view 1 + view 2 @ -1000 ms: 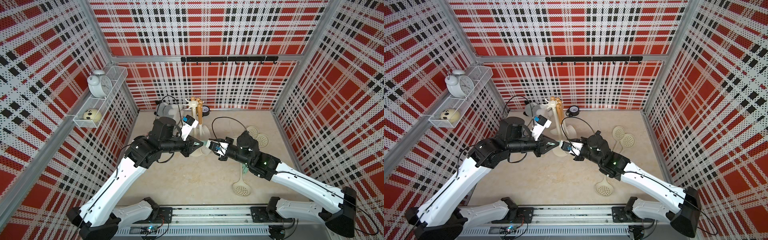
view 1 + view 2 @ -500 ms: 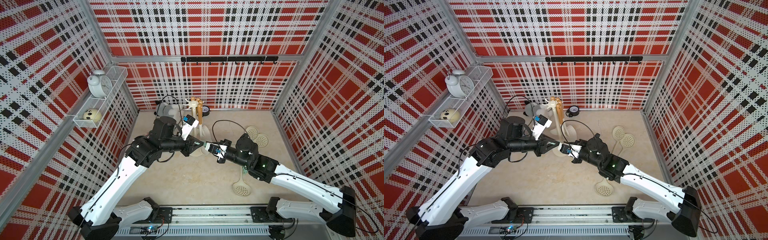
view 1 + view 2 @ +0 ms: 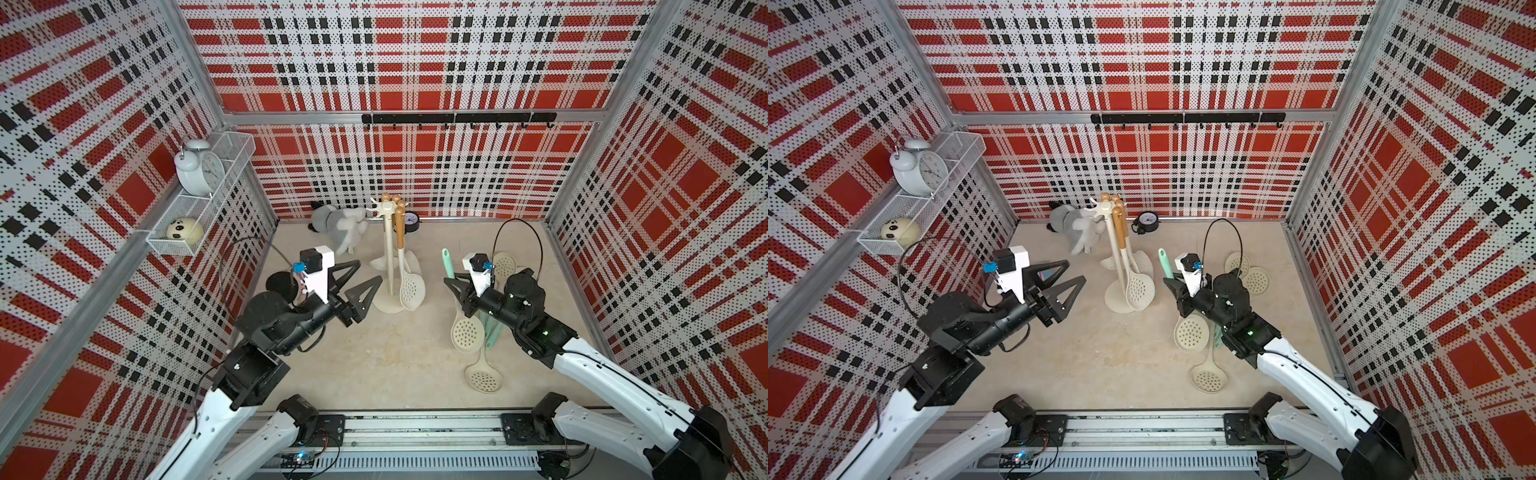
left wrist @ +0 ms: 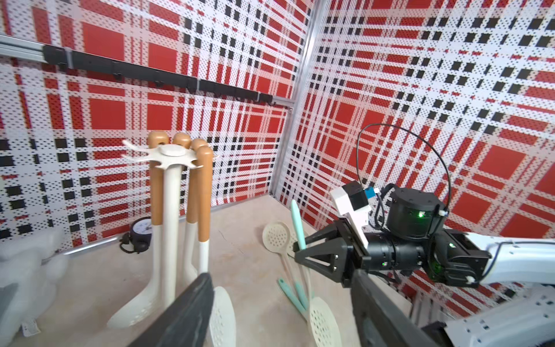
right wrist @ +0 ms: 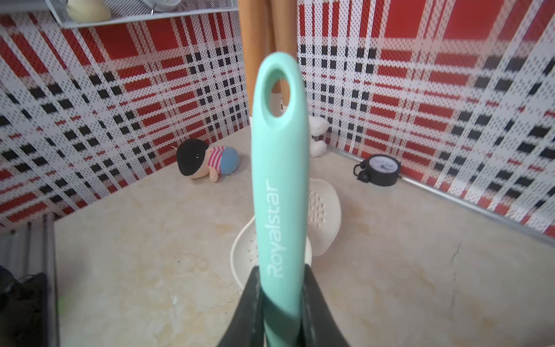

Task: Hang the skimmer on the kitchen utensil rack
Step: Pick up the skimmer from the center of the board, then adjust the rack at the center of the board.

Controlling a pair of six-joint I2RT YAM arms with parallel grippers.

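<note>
Left gripper (image 3: 369, 271): jaws shut a second ago, now wide apart and clear of the skimmer (image 3: 447, 262). Right gripper (image 3: 451, 284), earlier tip to tip with it, now sits apart, farther from the kitchen utensil rack (image 3: 388, 249), gripping the teal handle alone.

"Royalstar" runs in white letters along the mint-green skimmer handle (image 5: 280, 186). The alarm clock (image 3: 203, 172) dial seems numbered, but its digits are too small to read.
</note>
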